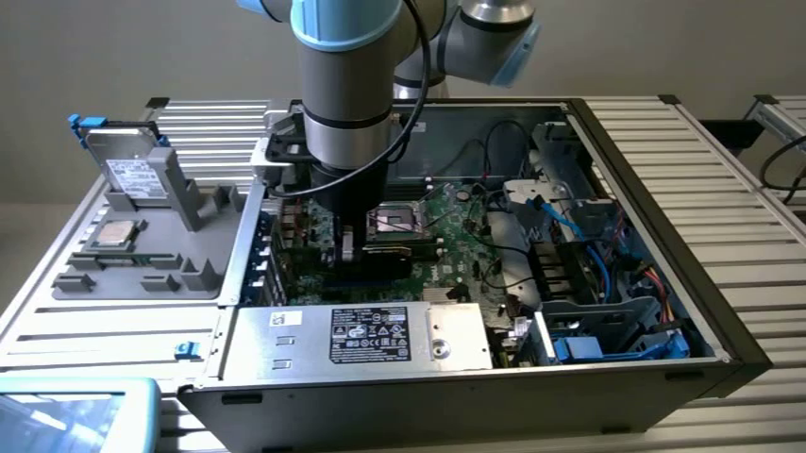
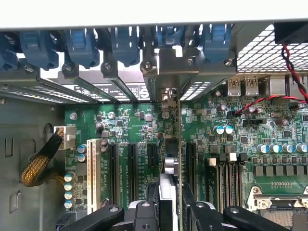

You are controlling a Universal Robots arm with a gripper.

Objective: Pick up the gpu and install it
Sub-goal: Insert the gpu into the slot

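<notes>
The gpu (image 2: 179, 144) stands on edge over the green motherboard (image 2: 130, 120), seen end-on as a thin line between two black expansion slots. Its silver end bracket (image 2: 173, 67) lies against the case's rear slot openings, under the blue latches. My gripper (image 2: 173, 209) is shut on the card, with a black finger (image 2: 144, 211) on each side of its near end. In the exterior view the gripper (image 1: 346, 247) reaches down into the open computer case (image 1: 705, 311), with the dark card (image 1: 396, 253) beside it below the processor socket. Whether the card sits fully in its slot cannot be told.
A silver power supply (image 1: 377, 335) fills the case's near side. Blue cables (image 1: 573, 226) and drive bays lie at the exterior view's right. A grey tray (image 1: 139, 255) outside the case holds a hard drive (image 1: 132, 175) and a square silver chip (image 1: 117, 233). A braided cable (image 2: 38, 163) lies beside the board.
</notes>
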